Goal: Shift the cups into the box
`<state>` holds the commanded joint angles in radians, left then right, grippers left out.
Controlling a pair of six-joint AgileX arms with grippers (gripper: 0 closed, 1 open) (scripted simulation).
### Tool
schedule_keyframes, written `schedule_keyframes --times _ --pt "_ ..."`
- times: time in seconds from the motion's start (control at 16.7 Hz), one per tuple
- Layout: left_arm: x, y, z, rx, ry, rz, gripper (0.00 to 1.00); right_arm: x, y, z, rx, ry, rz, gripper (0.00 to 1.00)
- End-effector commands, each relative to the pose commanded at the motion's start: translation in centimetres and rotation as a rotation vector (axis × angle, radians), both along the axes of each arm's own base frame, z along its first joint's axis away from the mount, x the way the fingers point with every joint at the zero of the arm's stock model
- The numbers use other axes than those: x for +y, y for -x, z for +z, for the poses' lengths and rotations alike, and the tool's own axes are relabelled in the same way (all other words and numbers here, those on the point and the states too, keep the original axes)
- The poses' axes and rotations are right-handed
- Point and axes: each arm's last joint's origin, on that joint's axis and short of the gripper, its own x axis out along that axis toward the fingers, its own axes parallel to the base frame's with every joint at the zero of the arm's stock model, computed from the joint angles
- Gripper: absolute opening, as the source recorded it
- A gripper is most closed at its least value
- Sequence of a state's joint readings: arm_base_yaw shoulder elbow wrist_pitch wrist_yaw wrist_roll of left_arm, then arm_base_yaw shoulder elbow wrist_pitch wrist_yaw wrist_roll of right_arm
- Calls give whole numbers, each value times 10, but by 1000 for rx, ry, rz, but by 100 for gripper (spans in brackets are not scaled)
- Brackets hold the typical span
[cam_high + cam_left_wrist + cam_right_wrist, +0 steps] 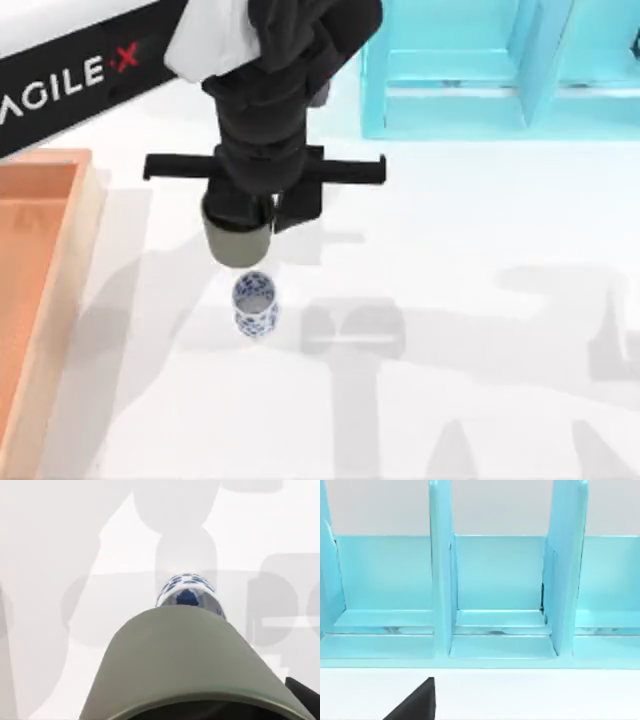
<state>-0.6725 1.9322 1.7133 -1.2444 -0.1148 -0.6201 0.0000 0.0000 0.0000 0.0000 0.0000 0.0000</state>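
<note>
My left gripper (250,212) reaches in from the upper left and is shut on the dark olive-grey cup (238,244), which hangs below it left of the table's middle. Its shadow falls well off to the right, so the cup looks lifted. In the left wrist view the olive cup (185,660) looms close, with one dark finger (305,696) at its side. The white cup with blue flowers (254,304) stands upright on the table just in front of the olive one, and its rim (187,594) peeks over it. The orange-brown box (84,230) lies at the left edge.
A turquoise shelf frame (470,70) stands at the back right; the right wrist view faces its compartments (500,595) with a dark piece of my right gripper (415,704) in the corner. White tabletop (480,380) stretches to the right and front.
</note>
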Motion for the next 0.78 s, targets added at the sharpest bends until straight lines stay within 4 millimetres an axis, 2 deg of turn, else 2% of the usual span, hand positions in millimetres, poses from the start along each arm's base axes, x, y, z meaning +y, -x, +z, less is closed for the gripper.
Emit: schedule_keyframes --times 0.18,0.3,0.42,0.54,0.66,0.78 --pt "79 -13 9 40 -18 2 0 0 0 0 0 0 0 100" --pt "133 -10 14 70 -22 2 0 0 0 0 0 0 0 100" --pt "183 3 18 97 -17 3 0 0 0 0 0 0 0 100" --pt "226 22 20 115 -1 5 0 0 0 0 0 0 0 100" --pt "258 45 22 119 21 9 0 0 0 0 0 0 0 100" --pt "281 67 23 109 44 12 0 0 0 0 0 0 0 100"
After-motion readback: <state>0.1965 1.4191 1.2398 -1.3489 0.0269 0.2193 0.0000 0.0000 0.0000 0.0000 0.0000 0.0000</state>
